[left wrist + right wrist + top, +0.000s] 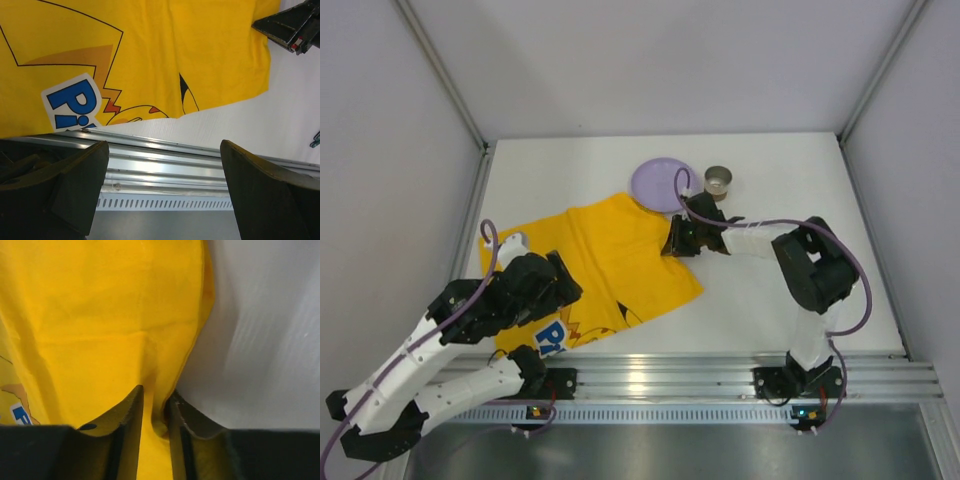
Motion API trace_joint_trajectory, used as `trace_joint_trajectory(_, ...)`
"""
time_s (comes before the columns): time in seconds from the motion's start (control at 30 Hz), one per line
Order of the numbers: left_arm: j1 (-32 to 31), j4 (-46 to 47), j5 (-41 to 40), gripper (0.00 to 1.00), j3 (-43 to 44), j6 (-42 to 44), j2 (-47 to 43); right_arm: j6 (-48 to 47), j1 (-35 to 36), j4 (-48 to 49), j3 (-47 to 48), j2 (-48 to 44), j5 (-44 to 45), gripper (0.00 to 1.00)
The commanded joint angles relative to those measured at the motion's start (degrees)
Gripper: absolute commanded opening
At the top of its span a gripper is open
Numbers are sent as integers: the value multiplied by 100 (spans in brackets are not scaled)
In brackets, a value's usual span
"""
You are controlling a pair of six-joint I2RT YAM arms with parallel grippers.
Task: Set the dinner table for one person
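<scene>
A yellow cartoon-printed cloth mat [610,255] lies rumpled on the white dinner table [770,290]. My right gripper [680,238] is shut on the mat's right edge; in the right wrist view a fold of the cloth [100,315] is pinched between the fingers at the gripper [155,392]. My left gripper [558,290] is open and empty above the mat's near left part. In the left wrist view the gripper [165,145] frames the metal rail, with the mat [150,50] beyond. A purple plate [663,183] and a metal cup [718,181] stand behind the mat.
A metal rail [720,375] runs along the table's near edge and shows in the left wrist view [165,175]. Grey walls close in the left, right and back. The right gripper's black body [292,25] shows in the left wrist view.
</scene>
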Motion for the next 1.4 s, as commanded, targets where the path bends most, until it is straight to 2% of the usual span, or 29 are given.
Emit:
trace_joint_trajectory(0.0,-1,-571,-186,98,-5,40,187,233,301,142,-381,30,-95,25)
trace_joint_trajectory(0.03,-1,-545,-213,98,12,101,240,250,301,134,-460,-23,-68,16)
trace_joint_trajectory(0.13,-1,-519,-441,98,65,268,442,154,214,-164,-714,-321,116,0)
trace_joint_trajectory(0.23,8,-299,-556,98,-5,523,609,84,64,-770,-1126,-918,511,0)
trace_joint_trajectory(0.33,8,17,-661,98,-137,769,777,180,-181,-1254,-1715,-2031,880,0)
trace_joint_trajectory(0.57,200,939,-557,98,-277,1532,1532,487,-735,-2827,-2438,-3845,1715,0)
trace_joint_trajectory(0.73,1035,1783,102,98,-532,2236,2235,663,-1113,-3845,-2543,-4688,2199,0)
trace_joint_trajectory(0.83,1571,2275,463,98,-664,2719,2604,778,-1289,-4111,-2622,-5119,2323,0)
trace_joint_trajectory(0.97,1949,2698,604,98,-743,3054,3070,708,-1386,-3892,-2746,-4981,2235,0)
trace_joint_trajectory(1.37,2503,3384,604,98,-516,3608,4730,-74,-1825,-3084,-2184,-3434,2279,0)
